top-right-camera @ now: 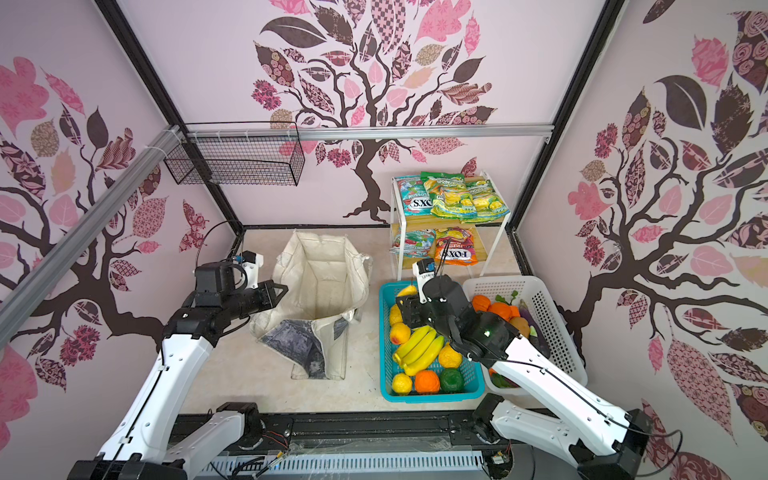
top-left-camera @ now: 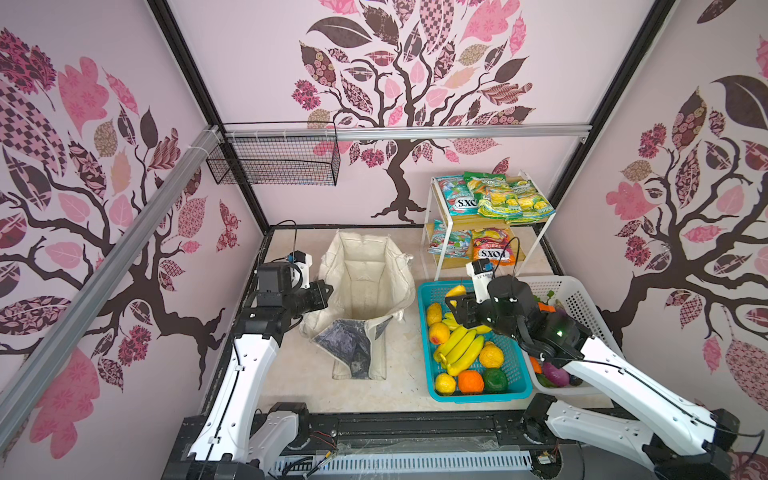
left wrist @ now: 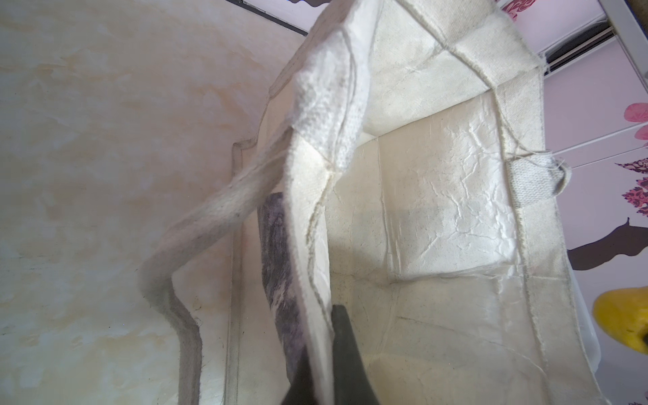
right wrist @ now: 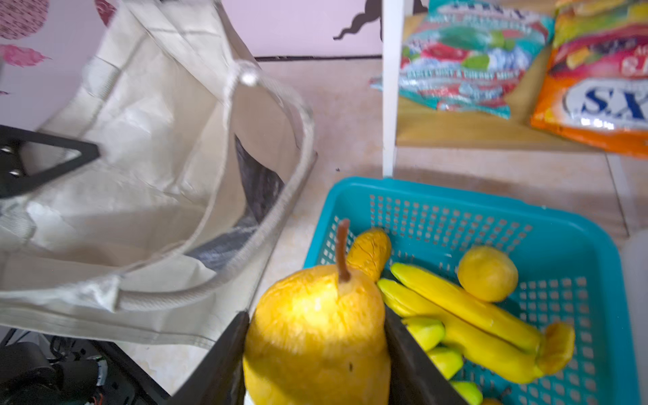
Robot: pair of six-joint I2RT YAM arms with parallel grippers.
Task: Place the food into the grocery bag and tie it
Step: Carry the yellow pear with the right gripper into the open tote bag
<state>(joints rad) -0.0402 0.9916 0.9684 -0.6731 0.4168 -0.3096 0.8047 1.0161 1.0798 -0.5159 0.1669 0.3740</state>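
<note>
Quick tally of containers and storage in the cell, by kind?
Canvas tote: 1
Plastic baskets: 2, teal basket and white basket
Wire basket: 1
Shelf rack: 1
Total: 5

Grocery bag (top-left-camera: 365, 270) left of banana basket (top-left-camera: 482, 397)

You've got pale pink walls (top-left-camera: 249, 62) w/ a brown-and-pink patchwork tree mural (top-left-camera: 399, 183) on all three sides. Black frame posts (top-left-camera: 195, 83) run down the rear corners. A silver aluminium rail (top-left-camera: 415, 134) crosses the back, w/ a black wire-mesh basket (top-left-camera: 274, 166) hung off its left end. Floor's a cream marbled surface (top-left-camera: 299, 374). A white-framed rack w/ wooden shelves (right wrist: 390, 87) stands at rear right. Light's even.
</note>
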